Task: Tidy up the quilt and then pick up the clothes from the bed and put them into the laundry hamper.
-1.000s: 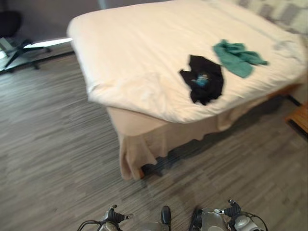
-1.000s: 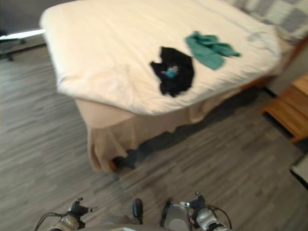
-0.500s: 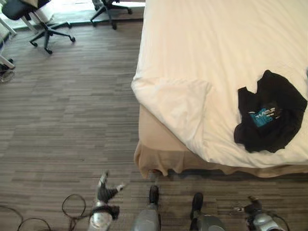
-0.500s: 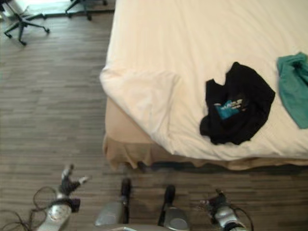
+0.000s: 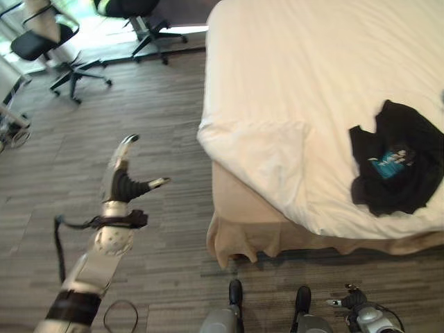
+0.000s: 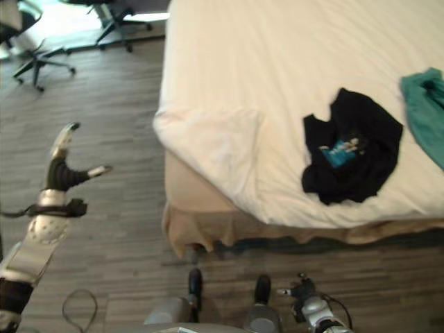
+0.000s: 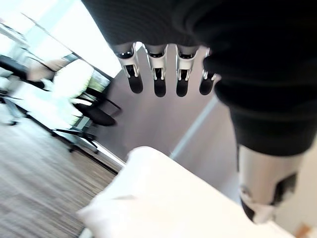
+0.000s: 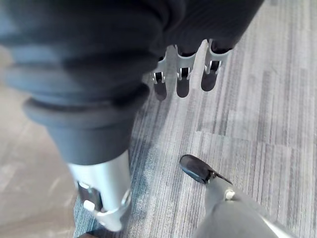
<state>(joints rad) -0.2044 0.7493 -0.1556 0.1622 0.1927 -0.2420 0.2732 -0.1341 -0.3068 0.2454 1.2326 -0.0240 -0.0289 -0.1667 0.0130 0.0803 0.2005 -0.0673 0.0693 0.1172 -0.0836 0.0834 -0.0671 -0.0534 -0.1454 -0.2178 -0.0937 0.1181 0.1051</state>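
Black shirt (image 5: 397,167) (blue print) on quilt (image 5: 298,76)

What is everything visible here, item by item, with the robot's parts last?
Quilt: one, cream, covering the bed, near corner folded back.
Bed skirt: one, tan, under the quilt's near edge.
Black garment: one, black with a blue print, on the quilt near the edge.
Teal garment: one, teal, on the quilt beyond the black one.
Office chairs: two, black, far side of the wood floor.
Left hand: raised over the floor, fingers straight, empty.
Right hand: low, by the floor, fingers relaxed.
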